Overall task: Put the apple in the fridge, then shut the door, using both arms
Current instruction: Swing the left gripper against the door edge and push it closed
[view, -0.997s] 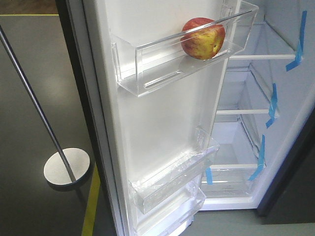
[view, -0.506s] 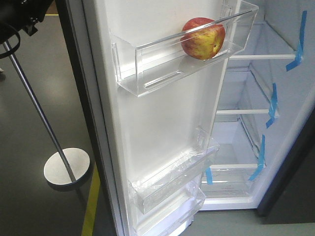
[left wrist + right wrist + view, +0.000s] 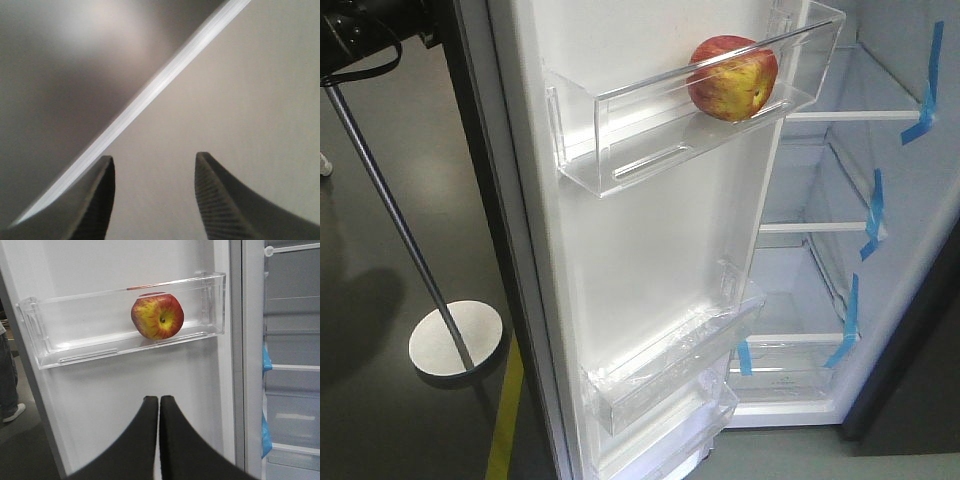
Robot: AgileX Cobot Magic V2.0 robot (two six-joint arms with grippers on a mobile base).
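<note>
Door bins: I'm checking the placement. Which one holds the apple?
The top bin, high on the door. The apple sits inside it; the two lower bins hold no fruit.

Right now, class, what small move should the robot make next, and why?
Probably the left end effector, at the door's outer side, should push it toward closing: the apple rests in the upper door bin and the door stands wide open.
</note>
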